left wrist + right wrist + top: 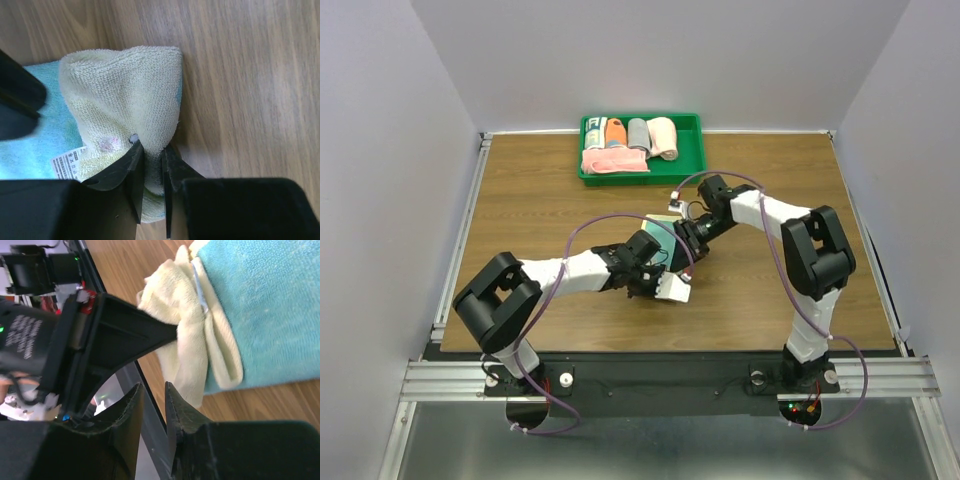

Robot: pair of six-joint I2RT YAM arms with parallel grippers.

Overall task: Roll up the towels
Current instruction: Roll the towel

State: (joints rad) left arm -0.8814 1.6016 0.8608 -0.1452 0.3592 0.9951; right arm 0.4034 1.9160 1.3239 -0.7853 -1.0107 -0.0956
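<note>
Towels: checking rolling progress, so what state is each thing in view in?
teal towel, unrolled, yellow edge lifted
left end effector, shut on the teal towel
right end effector, jaws narrowly apart, grip unclear
green tray, holds rolled towels

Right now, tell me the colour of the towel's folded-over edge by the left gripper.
Pale yellow edge over the teal towel; clearest in the left wrist view.

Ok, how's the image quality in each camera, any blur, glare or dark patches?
Top external: even soft light, sharp, no glare, faint shadows on the table. Left wrist: teal towel crisp, left gripper a featureless dark shape. Right wrist: towel bright and sharp, right gripper dark, background slightly soft.
</note>
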